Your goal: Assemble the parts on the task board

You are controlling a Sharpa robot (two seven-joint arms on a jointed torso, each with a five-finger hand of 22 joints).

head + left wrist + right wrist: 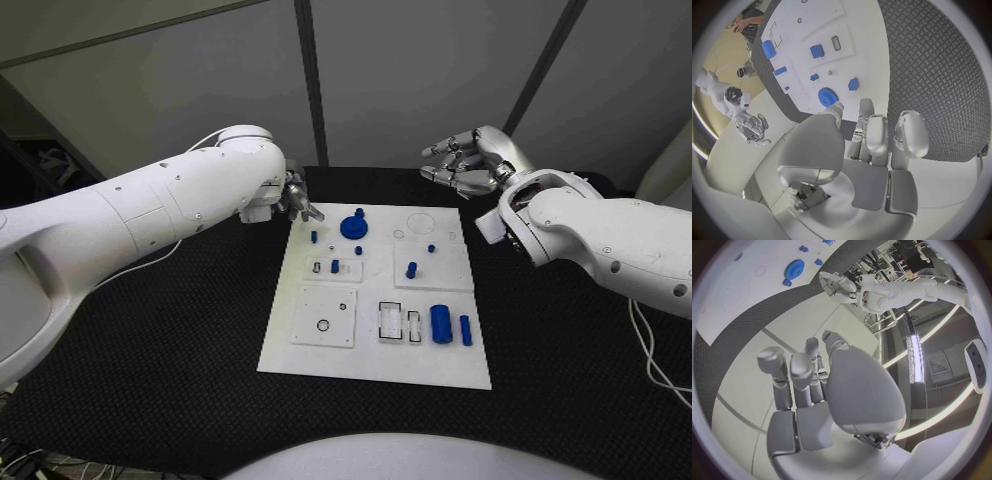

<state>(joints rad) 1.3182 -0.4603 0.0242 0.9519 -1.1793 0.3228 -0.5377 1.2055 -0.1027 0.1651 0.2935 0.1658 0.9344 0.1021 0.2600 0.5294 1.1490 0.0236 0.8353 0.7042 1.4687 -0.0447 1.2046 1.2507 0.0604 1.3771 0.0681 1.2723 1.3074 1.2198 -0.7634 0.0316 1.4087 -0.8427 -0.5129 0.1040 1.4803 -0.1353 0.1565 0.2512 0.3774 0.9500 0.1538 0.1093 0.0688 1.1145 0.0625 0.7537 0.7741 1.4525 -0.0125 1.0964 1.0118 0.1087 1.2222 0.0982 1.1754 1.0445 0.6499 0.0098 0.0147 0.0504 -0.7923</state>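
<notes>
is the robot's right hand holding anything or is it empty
Empty. The right hand hovers past the task board's far right corner, fingers apart, nothing between them in head or right wrist view.

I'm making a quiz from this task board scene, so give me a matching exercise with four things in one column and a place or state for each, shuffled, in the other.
Things:
1. blue gear
2. large blue cylinder
3. left hand
4. right hand

Places or states:
A. raised beyond the board's far right corner, holding nothing
B. near right part of the task board
C. far end of the board
D. at the board's far left corner, holding nothing

Pairs: 1-C, 2-B, 3-D, 4-A
</notes>
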